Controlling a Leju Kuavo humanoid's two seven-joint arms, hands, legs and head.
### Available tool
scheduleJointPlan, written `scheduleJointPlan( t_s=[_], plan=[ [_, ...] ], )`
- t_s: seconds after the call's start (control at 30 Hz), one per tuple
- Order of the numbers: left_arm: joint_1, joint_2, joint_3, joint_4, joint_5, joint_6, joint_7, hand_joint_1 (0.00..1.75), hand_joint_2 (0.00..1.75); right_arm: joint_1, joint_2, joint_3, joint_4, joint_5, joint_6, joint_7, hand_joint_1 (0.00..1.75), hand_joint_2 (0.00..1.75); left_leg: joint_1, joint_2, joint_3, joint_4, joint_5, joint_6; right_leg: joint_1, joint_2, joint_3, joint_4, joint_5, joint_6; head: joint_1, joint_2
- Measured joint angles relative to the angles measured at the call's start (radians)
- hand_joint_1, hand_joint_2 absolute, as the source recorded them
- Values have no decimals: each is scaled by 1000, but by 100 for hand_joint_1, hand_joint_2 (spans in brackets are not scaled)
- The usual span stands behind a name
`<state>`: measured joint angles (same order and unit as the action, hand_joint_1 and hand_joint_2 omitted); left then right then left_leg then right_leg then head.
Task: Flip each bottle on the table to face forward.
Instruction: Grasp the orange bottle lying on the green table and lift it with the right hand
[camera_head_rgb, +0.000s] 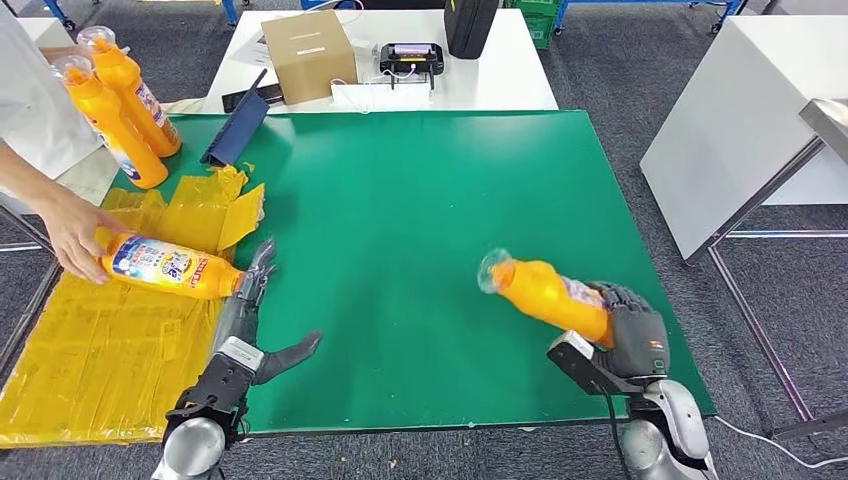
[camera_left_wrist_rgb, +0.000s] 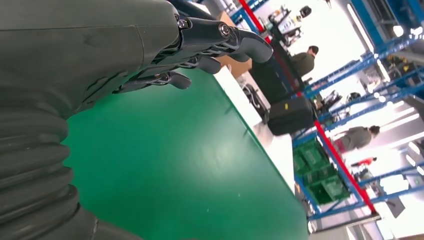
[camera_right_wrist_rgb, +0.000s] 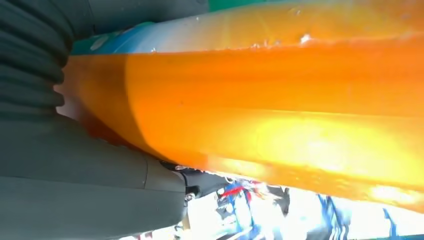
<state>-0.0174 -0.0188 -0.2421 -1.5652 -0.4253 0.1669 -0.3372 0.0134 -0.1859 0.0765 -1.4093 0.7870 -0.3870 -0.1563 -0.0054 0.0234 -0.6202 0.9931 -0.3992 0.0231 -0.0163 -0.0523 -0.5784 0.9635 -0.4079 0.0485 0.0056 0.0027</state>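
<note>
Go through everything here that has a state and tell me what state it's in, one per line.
Right hand: grips an orange bottle, lifted and tilted.
Left hand: holds nothing, fingers apart.
Labelled orange bottle: lying on its side, label up, a person's hand on it.
Two orange bottles: standing upright.
Cardboard box: closed.

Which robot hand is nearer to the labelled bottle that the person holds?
Left. The left hand reaches almost to that bottle; the right hand is far across the mat, gripping another bottle.
</note>
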Motion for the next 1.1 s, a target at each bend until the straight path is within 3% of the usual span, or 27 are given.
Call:
scheduleJointPlan(
  t_s=[0.23,0.4,0.5,0.7,0.87,1.1],
  plan=[
    [2,4,-23,0,-2,-13,4,0,175,30,77,-15,-142,-83,-30,-51,174,175,-1,0,-2,0,0,0,-1,0,-1,0,0,0,0,0],
    [-5,8,-52,10,-1,-34,9,0,175,33,136,-14,-218,-245,-46,-127,172,175,-1,0,-2,0,0,0,-1,0,-1,0,0,0,0,0],
    [-19,8,-77,23,11,-46,9,0,175,19,176,10,-238,-347,3,-136,173,175,-1,0,-2,0,0,0,0,0,-1,0,0,0,0,0],
    [-83,8,-131,49,68,-76,9,0,175,-58,265,151,-127,-479,163,-171,175,175,1,1,-2,0,1,-2,1,0,-2,0,0,-1,0,0],
    [-119,8,-161,63,89,-84,11,0,175,-95,326,269,-12,-496,166,-202,175,175,1,0,-2,0,1,-2,1,0,-2,1,0,-1,0,0],
    [-127,8,-170,69,92,-84,12,0,175,-111,335,308,34,-506,165,-202,175,175,0,0,-4,0,1,-2,0,0,-3,0,0,-1,0,0]
  ],
)
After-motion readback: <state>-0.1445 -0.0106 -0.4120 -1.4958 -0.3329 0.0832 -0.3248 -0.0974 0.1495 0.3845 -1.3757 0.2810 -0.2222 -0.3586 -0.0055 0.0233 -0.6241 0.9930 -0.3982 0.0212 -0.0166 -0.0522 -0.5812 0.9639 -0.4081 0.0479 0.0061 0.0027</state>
